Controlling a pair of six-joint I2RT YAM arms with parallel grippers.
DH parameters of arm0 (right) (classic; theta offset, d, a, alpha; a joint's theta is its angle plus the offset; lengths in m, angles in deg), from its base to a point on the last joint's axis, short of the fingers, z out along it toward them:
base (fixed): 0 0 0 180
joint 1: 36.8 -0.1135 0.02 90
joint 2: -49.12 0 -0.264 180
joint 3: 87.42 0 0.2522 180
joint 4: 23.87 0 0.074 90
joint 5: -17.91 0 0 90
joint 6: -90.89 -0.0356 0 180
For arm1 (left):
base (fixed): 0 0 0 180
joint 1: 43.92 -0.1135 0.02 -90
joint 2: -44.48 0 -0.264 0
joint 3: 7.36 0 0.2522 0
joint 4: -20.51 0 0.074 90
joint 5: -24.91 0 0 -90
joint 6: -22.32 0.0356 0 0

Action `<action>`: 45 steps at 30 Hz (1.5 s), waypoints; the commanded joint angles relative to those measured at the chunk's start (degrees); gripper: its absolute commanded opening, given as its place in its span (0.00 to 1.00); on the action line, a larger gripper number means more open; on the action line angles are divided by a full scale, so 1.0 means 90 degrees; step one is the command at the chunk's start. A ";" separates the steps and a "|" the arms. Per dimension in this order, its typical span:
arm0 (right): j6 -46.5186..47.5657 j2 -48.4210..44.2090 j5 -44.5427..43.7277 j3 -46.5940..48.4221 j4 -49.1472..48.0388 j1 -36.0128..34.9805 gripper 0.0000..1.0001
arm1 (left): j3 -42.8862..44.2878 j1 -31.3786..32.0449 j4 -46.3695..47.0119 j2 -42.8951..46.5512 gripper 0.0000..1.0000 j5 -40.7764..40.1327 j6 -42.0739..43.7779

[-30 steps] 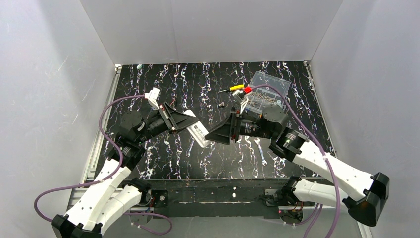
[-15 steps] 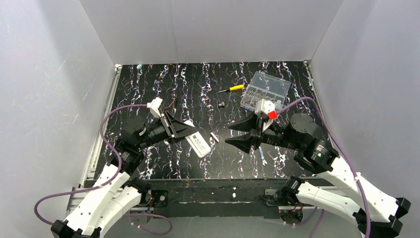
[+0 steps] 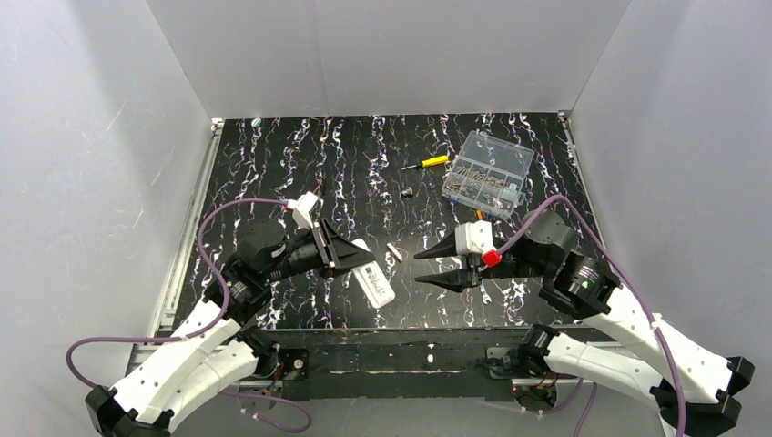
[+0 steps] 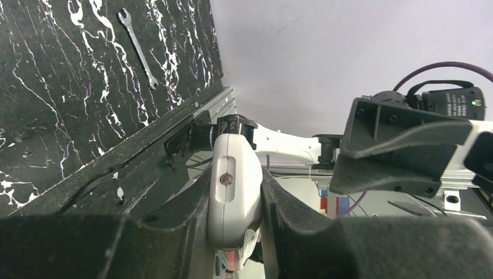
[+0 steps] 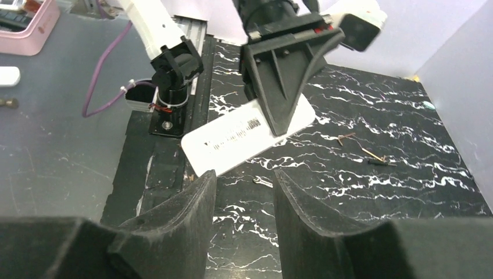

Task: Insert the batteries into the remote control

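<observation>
My left gripper is shut on the white remote control and holds it tilted above the mat near the front edge. In the left wrist view the remote sits pinched between both fingers, its end with a small screw facing the camera. To the remote's right, my right gripper points at it from a short gap away, open, with nothing between its fingers. The right wrist view shows the remote's labelled face. Thin orange pieces lie on the mat well beyond it, small and hard to make out.
A pale stub lies on the mat between the two grippers. The clear compartment box stands at the back right, with a yellow-handled screwdriver and a small dark part to its left. A small wrench lies near the front rail.
My right gripper has drawn back from the remote and swung lower. My left gripper has carried the remote toward the front edge. The pale stub now shows on the mat.
</observation>
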 commanded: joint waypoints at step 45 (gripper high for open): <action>0.2370 0.0912 -0.1430 -0.0298 0.0022 -0.1664 0.31 | -0.0333 0.0442 0.1261 -0.0359 0.00 -0.0548 -0.0296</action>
